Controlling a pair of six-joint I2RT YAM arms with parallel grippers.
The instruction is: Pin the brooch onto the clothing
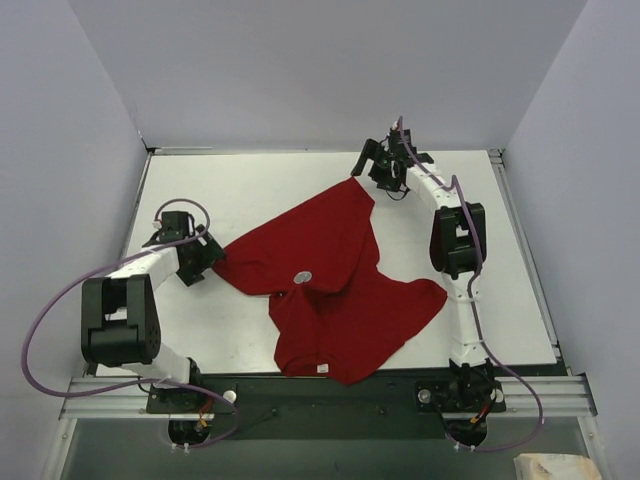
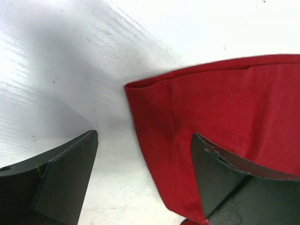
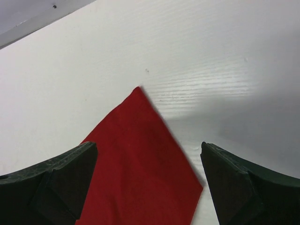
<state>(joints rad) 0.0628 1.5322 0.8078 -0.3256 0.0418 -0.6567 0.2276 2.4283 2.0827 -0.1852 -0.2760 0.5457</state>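
I see the clothing [image 1: 330,290], deep red and rumpled, lying mid-counter [image 1: 250,190], a small white label [image 1: 322,369] by its near edge. The brooch [image 1: 303,276] sits on the middle of the fabric, a tiny pale disc from above. Grey walls [image 1: 300,70] surround the white counter. At the left, my left gripper [image 1: 210,262] has released jaws straddling a folded edge, a detail only its wrist view shows. At the far right, the right gripper [image 1: 368,172] has its jaws spread over a pointed corner.

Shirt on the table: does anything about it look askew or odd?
Yes. The shirt is not spread flat: it lies skewed and folded over itself, creases meeting near its middle, where the small brooch sits. The open left gripper and right gripper stand at its edges.
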